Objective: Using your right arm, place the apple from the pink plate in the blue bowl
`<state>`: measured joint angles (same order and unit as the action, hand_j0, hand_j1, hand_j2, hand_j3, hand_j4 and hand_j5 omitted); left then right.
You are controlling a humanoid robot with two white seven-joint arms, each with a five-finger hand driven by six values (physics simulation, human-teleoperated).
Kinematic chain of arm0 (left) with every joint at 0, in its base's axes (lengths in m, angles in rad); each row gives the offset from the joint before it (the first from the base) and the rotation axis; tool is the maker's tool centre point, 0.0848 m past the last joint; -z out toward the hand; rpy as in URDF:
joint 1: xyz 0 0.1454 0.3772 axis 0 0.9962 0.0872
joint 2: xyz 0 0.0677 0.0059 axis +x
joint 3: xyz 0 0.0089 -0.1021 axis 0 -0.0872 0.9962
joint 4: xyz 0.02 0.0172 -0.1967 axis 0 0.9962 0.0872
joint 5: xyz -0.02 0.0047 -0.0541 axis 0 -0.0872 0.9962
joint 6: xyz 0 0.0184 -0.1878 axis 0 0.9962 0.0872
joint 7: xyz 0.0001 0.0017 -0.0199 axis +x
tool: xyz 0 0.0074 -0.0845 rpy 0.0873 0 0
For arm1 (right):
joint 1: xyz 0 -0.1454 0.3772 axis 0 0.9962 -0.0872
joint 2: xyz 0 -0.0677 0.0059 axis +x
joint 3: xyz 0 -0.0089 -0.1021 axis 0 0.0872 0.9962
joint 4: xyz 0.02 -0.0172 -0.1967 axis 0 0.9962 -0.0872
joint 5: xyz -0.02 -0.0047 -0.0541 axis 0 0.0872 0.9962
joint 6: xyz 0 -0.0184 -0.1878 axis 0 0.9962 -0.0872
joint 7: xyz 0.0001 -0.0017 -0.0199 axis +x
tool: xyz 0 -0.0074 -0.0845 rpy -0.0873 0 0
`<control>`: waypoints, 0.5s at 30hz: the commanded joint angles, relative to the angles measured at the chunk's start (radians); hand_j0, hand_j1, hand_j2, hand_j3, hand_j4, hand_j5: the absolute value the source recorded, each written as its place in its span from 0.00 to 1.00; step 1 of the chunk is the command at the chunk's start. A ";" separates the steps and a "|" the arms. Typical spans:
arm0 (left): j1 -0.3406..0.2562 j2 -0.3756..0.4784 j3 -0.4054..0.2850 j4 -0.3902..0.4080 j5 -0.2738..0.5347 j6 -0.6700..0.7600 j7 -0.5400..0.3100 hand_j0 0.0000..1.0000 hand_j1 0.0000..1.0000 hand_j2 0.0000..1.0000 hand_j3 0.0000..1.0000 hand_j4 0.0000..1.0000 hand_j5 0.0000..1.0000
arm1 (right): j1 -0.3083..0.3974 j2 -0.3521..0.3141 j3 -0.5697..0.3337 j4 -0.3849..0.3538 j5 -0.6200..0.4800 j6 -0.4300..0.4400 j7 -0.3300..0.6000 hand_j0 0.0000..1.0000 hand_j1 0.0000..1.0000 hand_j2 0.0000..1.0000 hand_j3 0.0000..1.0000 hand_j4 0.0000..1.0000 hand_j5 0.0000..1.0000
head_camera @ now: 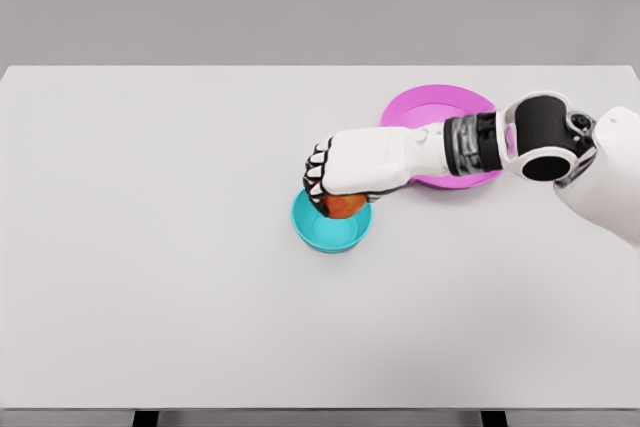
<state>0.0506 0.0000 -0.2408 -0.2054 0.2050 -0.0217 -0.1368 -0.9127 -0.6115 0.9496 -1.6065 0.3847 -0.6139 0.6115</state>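
The apple (345, 206) shows only as an orange-red patch under the right hand (350, 172), most of it covered by the white palm and the curled fingers (318, 175); its stem, its full outline and its underside cannot be made out. It sits over the blue bowl (331, 229), at about the bowl's twelve to one o'clock, and whether it touches the bowl's inside or hangs just above it cannot be told from this view. The right hand is closed around the apple, knuckles toward nine o'clock, the dark finger joints lined up along its left edge; the thumb is hidden beneath. The hand covers the bowl's upper rim, so only the lower arc and part of the teal interior are seen. The pink plate (432, 107) lies at the bowl's two o'clock, well apart from it, and the forearm crosses its lower half, hiding a band of it. The arm comes in from three o'clock and is cut off by the picture's right edge. All of this rests on the white table (150, 247), whose dark legs barely show at six o'clock.
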 commanded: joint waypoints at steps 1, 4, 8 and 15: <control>0.000 0.000 0.000 0.000 0.001 0.000 0.000 1.00 1.00 1.00 1.00 1.00 1.00 | 0.000 0.013 0.018 -0.001 -0.003 0.003 -0.001 0.45 0.45 0.45 0.45 0.45 0.45; 0.000 0.000 0.000 0.000 0.001 -0.001 -0.001 1.00 1.00 1.00 1.00 1.00 1.00 | 0.000 0.018 0.021 0.002 -0.001 0.003 -0.001 0.45 0.45 0.45 0.45 0.45 0.45; 0.000 0.000 0.000 0.000 0.001 0.000 -0.001 1.00 1.00 1.00 1.00 1.00 1.00 | -0.002 0.016 0.020 0.005 0.000 0.003 -0.001 0.55 0.55 0.55 0.55 0.55 0.55; 0.000 0.000 0.000 0.000 0.001 0.000 0.000 1.00 1.00 1.00 1.00 1.00 1.00 | -0.002 0.033 0.051 0.048 0.019 0.003 -0.001 0.53 0.53 0.53 0.53 0.53 0.53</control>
<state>0.0506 0.0000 -0.2408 -0.2054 0.2050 -0.0220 -0.1369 -0.9143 -0.5807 0.9927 -1.5706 0.4013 -0.6136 0.6114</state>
